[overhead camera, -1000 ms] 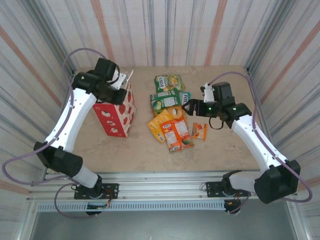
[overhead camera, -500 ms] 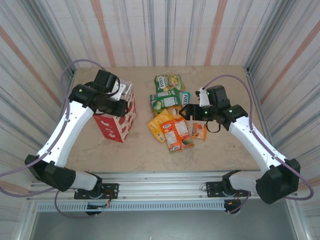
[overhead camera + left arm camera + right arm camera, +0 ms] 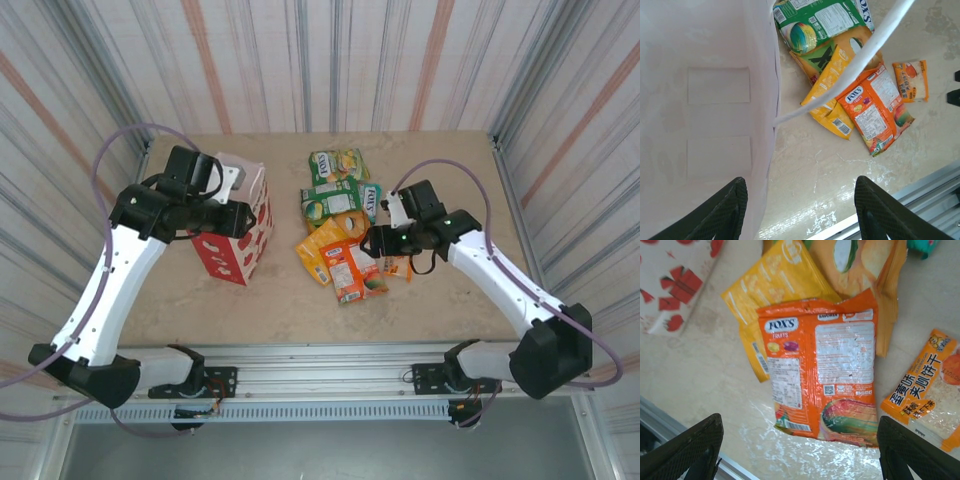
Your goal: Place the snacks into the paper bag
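While the counter carries everything, the bag stands upright on its left side, mouth up, so packets can drop in from above. The left hand hangs over that mouth with fingers spread, one above the white inside and one outside above the counter, straddling the wall nearest the snacks. I judge it is placed to steady the bag or hold its mouth wide, though whether either finger touches the paper is hard to tell. A white handle arcs across its view.

What shows of the bag's inside is bare. The snacks lie in an overlapping heap at mid-counter, near the bag, green ones at the far end, yellow and orange nearer the arms.

The right hand hovers over the near end, fingers wide apart and holding nothing. It is centred on the orange packet, which lies flat atop a yellow packet and so looks easiest to lift first. The small sachet lies just beside that packet's right edge.
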You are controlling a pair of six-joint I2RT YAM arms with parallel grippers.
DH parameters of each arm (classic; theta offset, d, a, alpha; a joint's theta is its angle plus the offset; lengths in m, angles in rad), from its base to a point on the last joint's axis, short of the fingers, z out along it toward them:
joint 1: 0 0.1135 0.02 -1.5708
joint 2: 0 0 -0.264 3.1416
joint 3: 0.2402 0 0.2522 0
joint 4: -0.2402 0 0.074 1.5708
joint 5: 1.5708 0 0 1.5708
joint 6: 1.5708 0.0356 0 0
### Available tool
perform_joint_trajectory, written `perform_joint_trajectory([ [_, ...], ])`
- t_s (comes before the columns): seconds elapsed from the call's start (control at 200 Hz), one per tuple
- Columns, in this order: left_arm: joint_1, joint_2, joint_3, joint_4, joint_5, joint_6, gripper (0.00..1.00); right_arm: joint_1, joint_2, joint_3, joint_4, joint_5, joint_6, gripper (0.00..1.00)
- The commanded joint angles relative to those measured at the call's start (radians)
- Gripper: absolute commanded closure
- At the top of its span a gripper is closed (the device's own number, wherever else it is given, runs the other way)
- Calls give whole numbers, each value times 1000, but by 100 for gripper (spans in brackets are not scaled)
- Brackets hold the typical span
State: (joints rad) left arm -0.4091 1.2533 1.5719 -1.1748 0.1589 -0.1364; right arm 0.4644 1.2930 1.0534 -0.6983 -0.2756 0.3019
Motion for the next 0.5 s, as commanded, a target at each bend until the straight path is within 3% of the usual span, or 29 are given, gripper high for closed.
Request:
perform_joint_trajectory([
  [0.0,-4,-16,-22,3,30,-18,39,15,47,-22,-9,26,-60,19],
  [0.496,-4,-22,-41,27,48,-26,40,48,273,12,81,17,-101,20],
])
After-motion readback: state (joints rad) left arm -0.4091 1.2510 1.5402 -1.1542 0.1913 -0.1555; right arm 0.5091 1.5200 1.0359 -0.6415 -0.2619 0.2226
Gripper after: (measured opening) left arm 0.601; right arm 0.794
